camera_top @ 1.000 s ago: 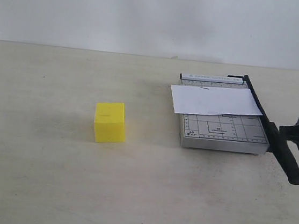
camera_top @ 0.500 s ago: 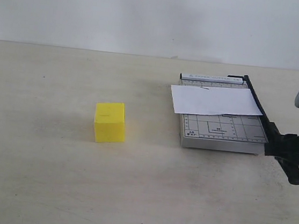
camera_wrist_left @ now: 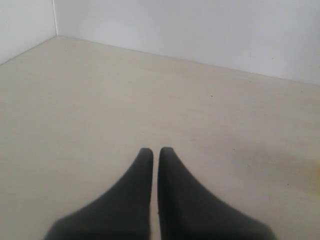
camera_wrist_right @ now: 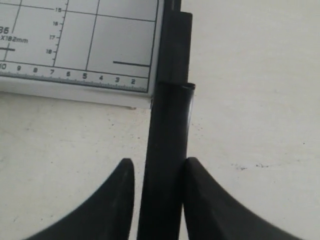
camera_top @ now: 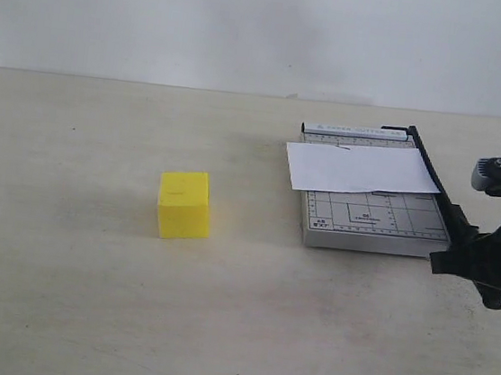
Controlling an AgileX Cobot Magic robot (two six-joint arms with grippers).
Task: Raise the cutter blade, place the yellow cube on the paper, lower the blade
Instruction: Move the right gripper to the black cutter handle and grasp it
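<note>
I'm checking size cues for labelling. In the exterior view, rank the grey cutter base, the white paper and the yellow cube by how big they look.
1. grey cutter base, clearly the largest
2. paper, about as wide as the base but much shallower
3. yellow cube, smallest, though it sits slightly nearer the camera

Bare table [camera_top: 57, 292] round yellow cube [camera_top: 183, 204]; cutter blade [camera_top: 432, 178] flat, rt of paper [camera_top: 361, 168].

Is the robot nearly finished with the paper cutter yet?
Nothing is finished yet. The right gripper clasps the handle of the cutter blade, which lies down flat. Left to do: lift the blade, move the yellow cube from the table onto the paper, lower the blade.
</note>
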